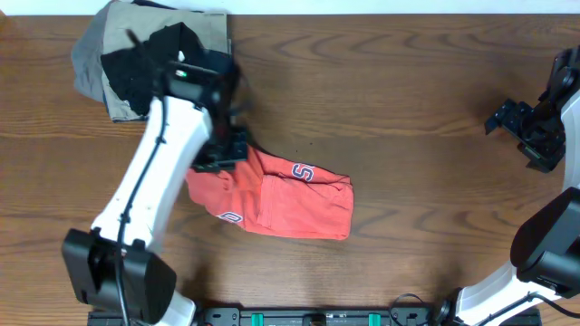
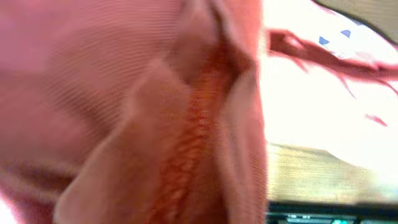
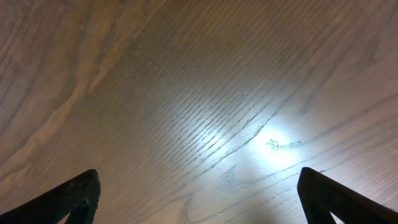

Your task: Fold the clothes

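The coral-red T-shirt lies partly folded in the middle of the table, with white-outlined lettering on its top edge and a small logo near its lower left. My left gripper is at the shirt's upper left corner. The left wrist view is filled with bunched coral fabric that hides the fingers, so the gripper looks shut on the shirt. My right gripper is at the far right, well away from the shirt. It is open and empty over bare wood.
A pile of khaki, grey and black garments lies at the back left, just behind my left arm. The table's front edge with a black rail runs along the bottom.
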